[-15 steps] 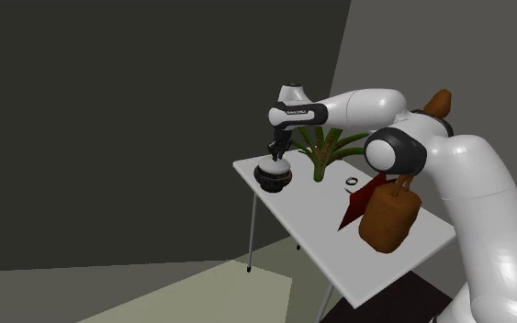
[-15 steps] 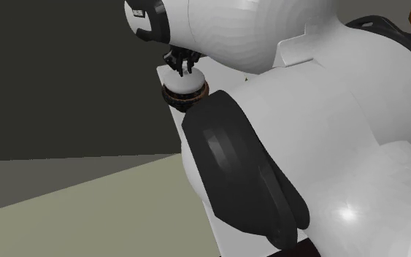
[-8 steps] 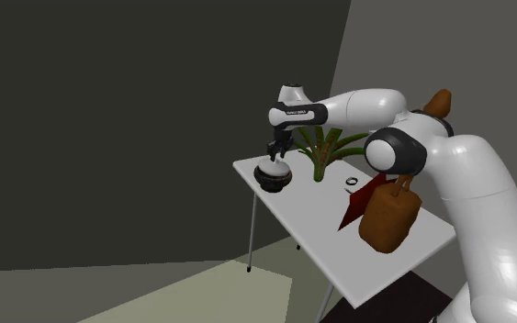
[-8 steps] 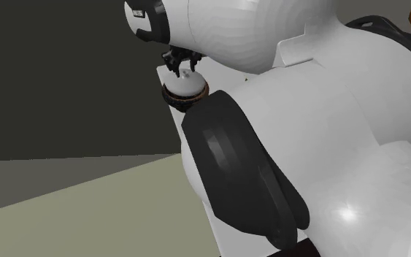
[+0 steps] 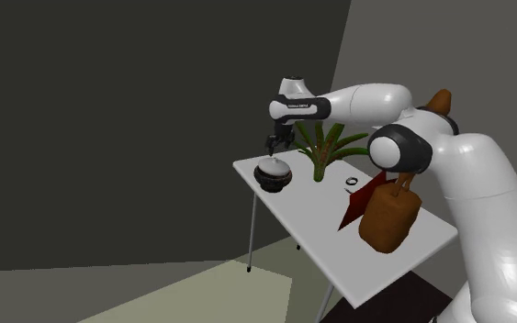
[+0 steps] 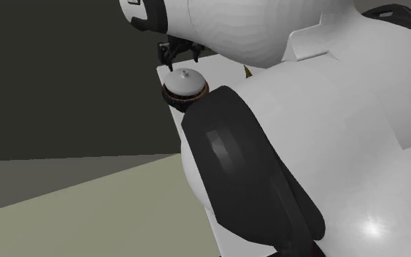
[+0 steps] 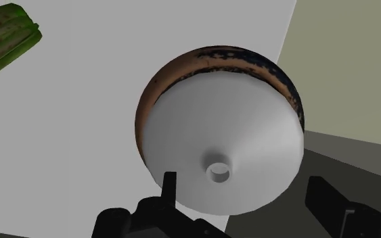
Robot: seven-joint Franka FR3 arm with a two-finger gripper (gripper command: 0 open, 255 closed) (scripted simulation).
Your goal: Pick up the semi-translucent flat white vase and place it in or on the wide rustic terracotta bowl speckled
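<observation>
One white worktop [image 5: 311,220] on thin legs carries everything, and it runs from the shoulder view's lower right up to a corner at the left. My arm [image 5: 486,202] rises from the lower right of that view and bends at the elbow. Its forearm lies nearly level above the worktop, with the wrist turned down over the far left corner.

A brown bag [image 5: 387,218] with a handle stands near the worktop's near edge, upright and closed at the top, so I cannot tell what is inside. A flat red thing [image 5: 355,204] lies just behind it, partly hidden. A green plant [image 5: 322,151] spreads its leaves further back, close under my forearm.

The bowl [image 5: 272,183] sits by the left corner, beside the plant's foot. From the wrist its rim [image 7: 182,67] shows brown with dark blue-black flecks. The white vase [image 7: 222,128] rests inside the bowl, filling it almost from rim to rim. It is a low dome, and its small round neck points up at me. The second exterior view shows the vase [image 6: 184,82] seated upright in the bowl [image 6: 170,96].

My claw [image 5: 277,145] hangs straight above the vase, pointing down and clear of it. Its fingers [image 7: 169,186] stand spread apart and hold nothing. A small dark ring [image 5: 350,182] lies on the worktop between the plant and the red thing.
</observation>
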